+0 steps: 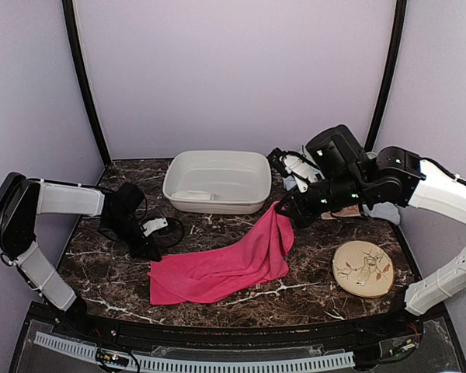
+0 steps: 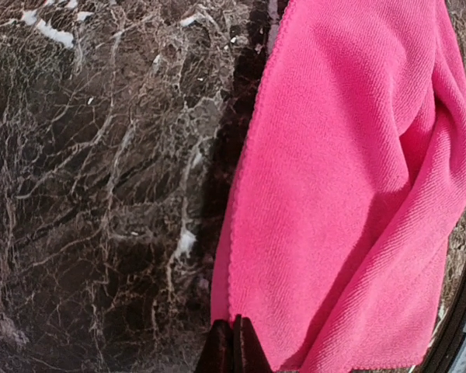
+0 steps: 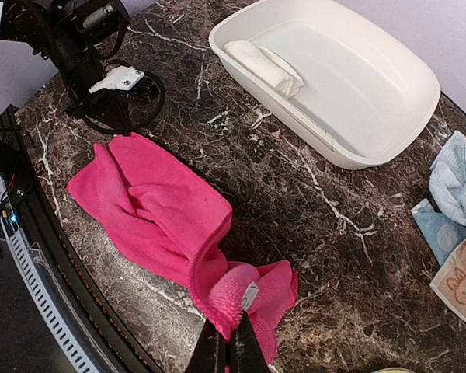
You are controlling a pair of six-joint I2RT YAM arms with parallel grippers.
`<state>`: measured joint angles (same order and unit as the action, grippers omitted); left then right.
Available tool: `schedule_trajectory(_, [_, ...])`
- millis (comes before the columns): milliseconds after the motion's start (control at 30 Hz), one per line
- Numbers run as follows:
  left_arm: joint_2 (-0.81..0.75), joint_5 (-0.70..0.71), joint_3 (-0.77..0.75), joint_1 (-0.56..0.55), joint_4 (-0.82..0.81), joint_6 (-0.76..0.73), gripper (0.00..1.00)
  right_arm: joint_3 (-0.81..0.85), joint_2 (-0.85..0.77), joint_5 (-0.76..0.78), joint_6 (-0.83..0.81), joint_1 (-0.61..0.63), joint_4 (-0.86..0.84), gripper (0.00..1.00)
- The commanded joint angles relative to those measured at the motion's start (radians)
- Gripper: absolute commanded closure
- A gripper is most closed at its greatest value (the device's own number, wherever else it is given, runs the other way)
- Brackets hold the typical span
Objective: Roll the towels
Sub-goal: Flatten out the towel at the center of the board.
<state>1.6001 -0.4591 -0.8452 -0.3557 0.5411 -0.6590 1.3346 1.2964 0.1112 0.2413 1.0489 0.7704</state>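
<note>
A long bright pink towel [image 1: 225, 264] lies spread across the dark marble table. Its right end rises to my right gripper [image 1: 282, 208], which is shut on a bunched corner with a small white tag [image 3: 249, 295]; the gripper [image 3: 231, 342] shows at the bottom of the right wrist view. My left gripper [image 2: 234, 342] is shut at the towel's [image 2: 342, 194] left hem, which runs in between the fingertips. From the top camera it [image 1: 151, 250] sits low at the towel's left end. A rolled cream-white towel [image 3: 260, 66] lies in the basin.
The white plastic basin [image 1: 217, 203] stands at the back centre. A light blue towel [image 3: 458, 179] and a patterned beige one [image 3: 458, 284] lie at the back right. A round leaf-pattern disc [image 1: 363, 268] sits front right, by the table's front rail.
</note>
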Motion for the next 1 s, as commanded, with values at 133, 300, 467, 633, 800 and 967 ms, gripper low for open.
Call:
schedule_trajectory(133, [-0.142, 0.0, -0.081, 0.064, 0.195, -0.08, 1.0, -0.005, -0.046, 0.06, -0.005, -0.009, -0.003, 1.0])
schedule_trajectory(300, [-0.293, 0.077, -0.194, 0.082, 0.293, -0.131, 1.0, 0.05, -0.051, 0.105, -0.01, -0.021, 0.061, 1.0])
schedule_trajectory(467, [-0.446, 0.17, -0.345, 0.082, 0.36, -0.172, 1.0, 0.104, -0.088, 0.137, -0.015, -0.023, 0.114, 1.0])
schedule_trajectory(633, [-0.541, 0.308, -0.462, 0.081, 0.402, -0.192, 1.0, 0.116, -0.124, 0.134, 0.001, -0.024, 0.151, 1.0])
schedule_trajectory(800, [-0.618, 0.343, -0.544, 0.082, 0.511, -0.22, 1.0, 0.151, -0.16, 0.117, 0.038, -0.023, 0.205, 1.0])
schedule_trajectory(967, [-0.699, 0.378, -0.638, 0.082, 0.606, -0.258, 1.0, 0.21, -0.222, 0.073, 0.091, -0.021, 0.274, 1.0])
